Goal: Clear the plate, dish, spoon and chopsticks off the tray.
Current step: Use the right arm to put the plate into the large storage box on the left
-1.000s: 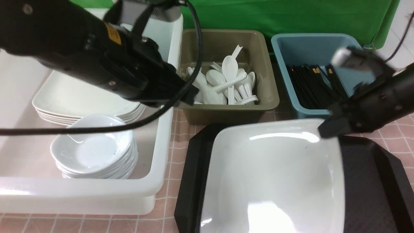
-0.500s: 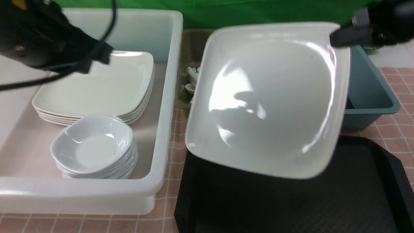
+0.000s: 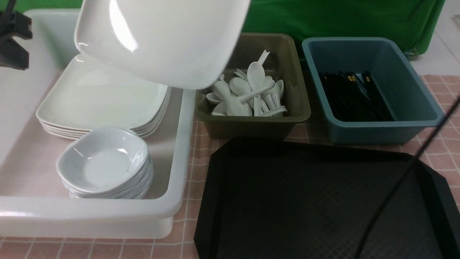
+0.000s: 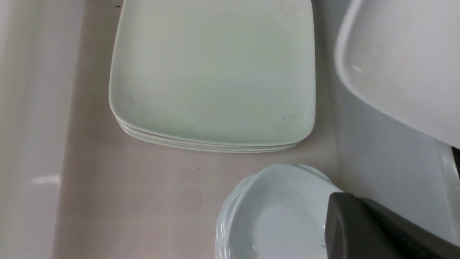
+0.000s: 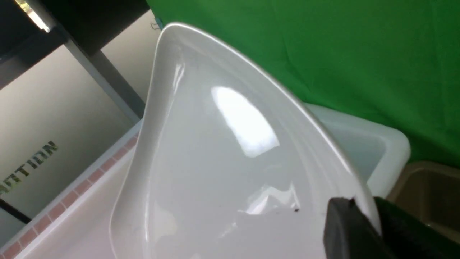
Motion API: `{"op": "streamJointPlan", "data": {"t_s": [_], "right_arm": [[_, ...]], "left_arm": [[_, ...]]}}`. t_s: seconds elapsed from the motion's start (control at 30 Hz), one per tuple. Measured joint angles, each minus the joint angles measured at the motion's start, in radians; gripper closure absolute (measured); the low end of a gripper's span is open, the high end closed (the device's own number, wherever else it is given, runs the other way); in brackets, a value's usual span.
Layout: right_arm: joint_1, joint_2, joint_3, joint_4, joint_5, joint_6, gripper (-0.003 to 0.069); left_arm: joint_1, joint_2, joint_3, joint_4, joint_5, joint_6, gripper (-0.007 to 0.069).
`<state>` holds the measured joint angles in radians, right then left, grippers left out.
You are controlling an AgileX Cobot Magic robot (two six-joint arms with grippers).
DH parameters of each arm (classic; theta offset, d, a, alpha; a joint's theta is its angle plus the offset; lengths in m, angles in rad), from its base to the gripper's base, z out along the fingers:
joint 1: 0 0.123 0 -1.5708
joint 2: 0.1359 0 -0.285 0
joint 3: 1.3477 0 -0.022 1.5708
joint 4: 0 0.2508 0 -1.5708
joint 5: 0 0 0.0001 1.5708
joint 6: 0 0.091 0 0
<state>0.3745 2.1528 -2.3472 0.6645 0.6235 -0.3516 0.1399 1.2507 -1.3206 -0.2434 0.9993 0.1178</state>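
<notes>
The large white plate [image 3: 161, 39] hangs tilted in the air above the white tub's right wall. My right gripper [image 5: 363, 208] is shut on the plate's rim [image 5: 215, 162]; it is out of the front view. The black tray [image 3: 323, 201] lies bare. Small dishes [image 3: 104, 162] stand stacked in the white tub. Spoons [image 3: 251, 90] lie in the olive tub and chopsticks [image 3: 352, 93] in the blue tub. My left gripper [image 4: 336, 201] is shut on nothing above the dish stack [image 4: 280, 216], with the carried plate [image 4: 402, 64] beside it.
The white tub [image 3: 179, 151] at the left also holds a stack of large plates [image 3: 104, 100]. The olive tub [image 3: 298, 108] and blue tub [image 3: 413, 108] stand behind the tray. A black cable [image 3: 406, 172] crosses the tray's right side. My left arm [image 3: 12, 39] sits at the far left edge.
The plate has risen off the tray and travelled up and to the left, over the white tub. My left arm has pulled back to the left edge.
</notes>
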Motion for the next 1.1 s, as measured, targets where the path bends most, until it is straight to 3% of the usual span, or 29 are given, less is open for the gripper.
{"op": "streamJointPlan", "data": {"t_s": [0.2,0.6,0.77,0.9,1.1], "right_arm": [[0.068,0.193,-0.109,-0.017,-0.101,0.01,0.058],[0.084,0.156,-0.129,-0.001,-0.128,0.02,0.058],[0.144,0.156,-0.129,-0.009,-0.149,0.009,0.058],[0.229,0.16,-0.129,-0.076,-0.282,-0.039,0.058],[0.267,0.212,-0.129,-0.139,-0.444,-0.051,0.058]], "left_arm": [[0.002,-0.043,0.0,0.007,0.021,0.003,0.0627],[0.003,-0.172,0.0,0.04,0.007,0.002,0.0627],[0.003,-0.19,0.0,0.043,0.018,0.002,0.0627],[0.004,-0.208,0.0,0.047,0.023,0.002,0.0624],[0.005,-0.225,0.0,0.047,0.041,0.001,0.0624]]}}
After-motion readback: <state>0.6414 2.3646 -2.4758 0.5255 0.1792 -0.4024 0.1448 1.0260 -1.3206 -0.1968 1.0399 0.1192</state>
